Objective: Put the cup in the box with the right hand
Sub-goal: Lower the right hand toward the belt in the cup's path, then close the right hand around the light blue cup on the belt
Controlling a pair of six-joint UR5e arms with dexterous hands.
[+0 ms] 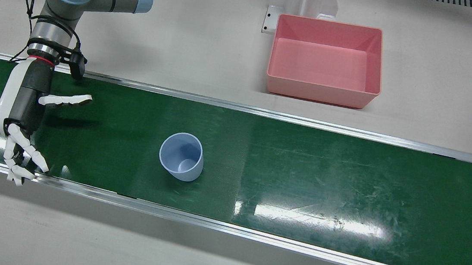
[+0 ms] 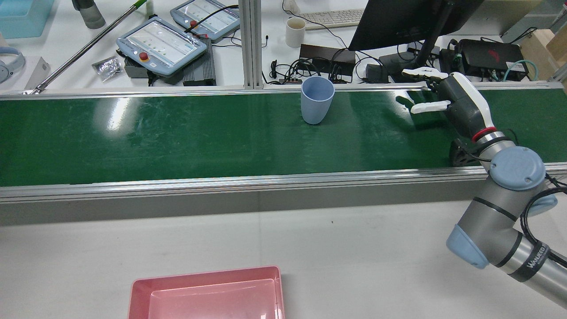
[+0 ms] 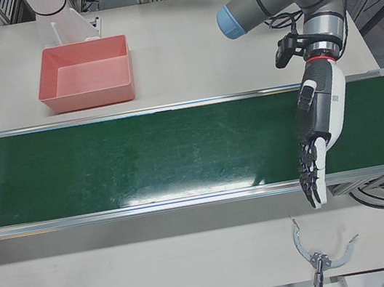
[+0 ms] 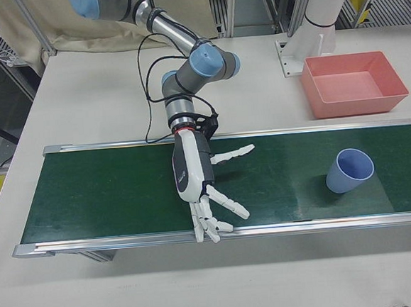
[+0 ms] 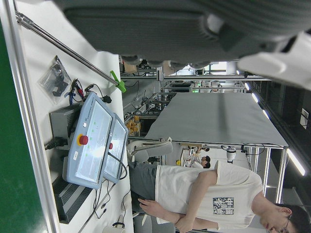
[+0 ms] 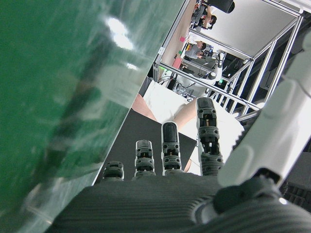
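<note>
One pale-blue smooth plastic tapered cup [image 1: 181, 156] is standing upright on the glossy, scuffed dark-green conveyor belt [image 1: 322, 175], well apart from the rectangular pink plastic box [image 1: 326, 61] sitting on the white table [image 1: 211, 30]; right hand [image 1: 23, 116] is hovering over the belt, fingers spread wide, holding nothing, well apart from cup; left hand [image 3: 319, 133] is hanging open over the belt too. Risk, judged: light cup tipping or sliding if fingers are nudging its rim before closing; slick wall slipping from a loose grasp.
</note>
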